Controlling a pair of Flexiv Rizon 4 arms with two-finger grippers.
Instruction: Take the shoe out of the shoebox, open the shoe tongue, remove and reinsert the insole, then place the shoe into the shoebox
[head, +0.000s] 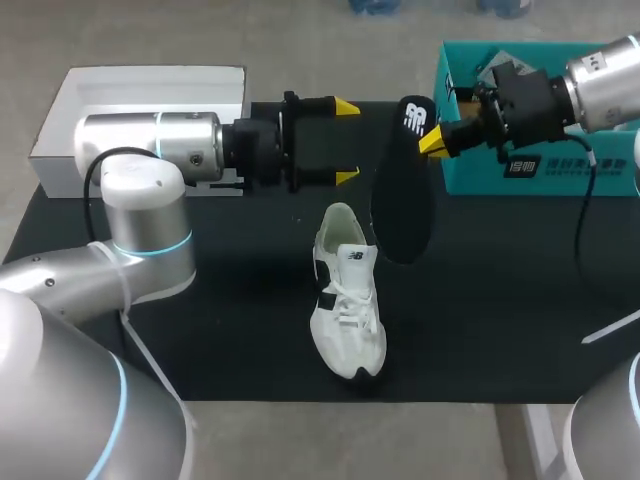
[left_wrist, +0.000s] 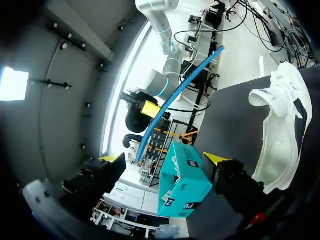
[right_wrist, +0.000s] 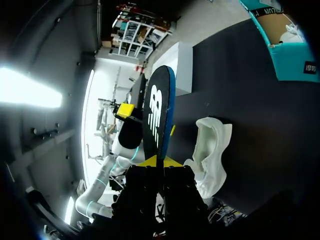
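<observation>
A white shoe (head: 345, 300) with black trim lies mid-table on the black mat, toe toward the front edge. My right gripper (head: 432, 140) is shut on the heel end of a black insole (head: 405, 180), which hangs in the air above and just right of the shoe. In the right wrist view the insole (right_wrist: 157, 115) stands up out of the gripper (right_wrist: 159, 162), with the shoe (right_wrist: 210, 150) beside it. My left gripper (head: 347, 142) is open, level with the insole and just left of it. The left wrist view shows the insole edge-on (left_wrist: 180, 90) ahead of the left gripper (left_wrist: 167, 160), and the shoe (left_wrist: 280, 115) off to one side.
The teal shoebox (head: 480, 170) stands open at the back right, under my right arm. A white box lid (head: 150, 90) lies at the back left behind my left arm. The black mat (head: 500, 300) covers the table around the shoe.
</observation>
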